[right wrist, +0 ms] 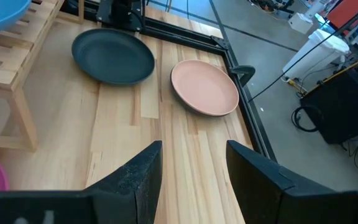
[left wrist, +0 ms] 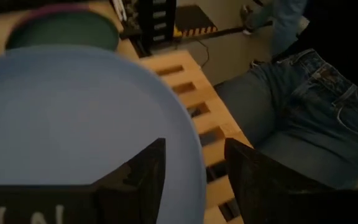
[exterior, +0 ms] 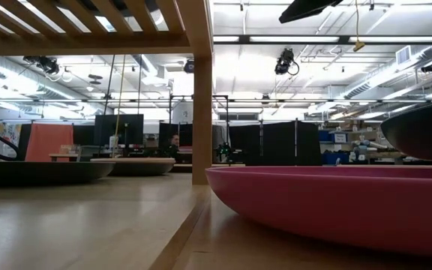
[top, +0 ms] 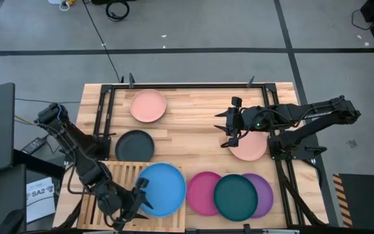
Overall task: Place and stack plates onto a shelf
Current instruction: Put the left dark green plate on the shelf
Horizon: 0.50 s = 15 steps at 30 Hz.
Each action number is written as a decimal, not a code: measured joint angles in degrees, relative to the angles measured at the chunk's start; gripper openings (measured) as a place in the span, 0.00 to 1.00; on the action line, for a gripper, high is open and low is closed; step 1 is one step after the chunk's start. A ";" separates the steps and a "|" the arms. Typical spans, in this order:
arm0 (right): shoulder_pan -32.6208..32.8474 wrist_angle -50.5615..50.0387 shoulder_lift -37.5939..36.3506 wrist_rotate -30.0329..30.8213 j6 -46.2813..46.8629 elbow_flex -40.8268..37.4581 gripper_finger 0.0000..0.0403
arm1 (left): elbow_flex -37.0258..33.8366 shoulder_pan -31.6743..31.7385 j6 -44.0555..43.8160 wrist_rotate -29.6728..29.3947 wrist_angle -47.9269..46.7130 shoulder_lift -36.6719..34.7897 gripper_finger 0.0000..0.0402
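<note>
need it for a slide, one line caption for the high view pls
Left gripper open at the edge of the blue plate on the wooden shelf; right gripper open above the table, six plates unshelved.

The blue plate (top: 162, 188) lies flat on the slatted wooden shelf (top: 119, 175) (overhanging its right edge), the black plate (top: 134, 145) and a salmon plate (top: 149, 105) sit apart behind, while teal (top: 236, 196) overlaps magenta (top: 202, 192) and purple (top: 263, 192).
</note>
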 joint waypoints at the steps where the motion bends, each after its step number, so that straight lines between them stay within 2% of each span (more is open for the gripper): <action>1: 0.00 0.00 0.00 -0.01 0.00 0.00 0.45 | 0.00 0.00 1.68 -0.57 0.81 0.00 0.43; 8: 0.00 0.00 0.00 0.00 0.00 0.00 0.45 | 3.25 0.97 10.20 -8.94 1.64 -1.51 0.43; 15: 0.02 0.00 0.00 -0.02 0.02 0.00 0.45 | 10.74 6.04 9.70 -12.56 -7.99 -5.88 0.43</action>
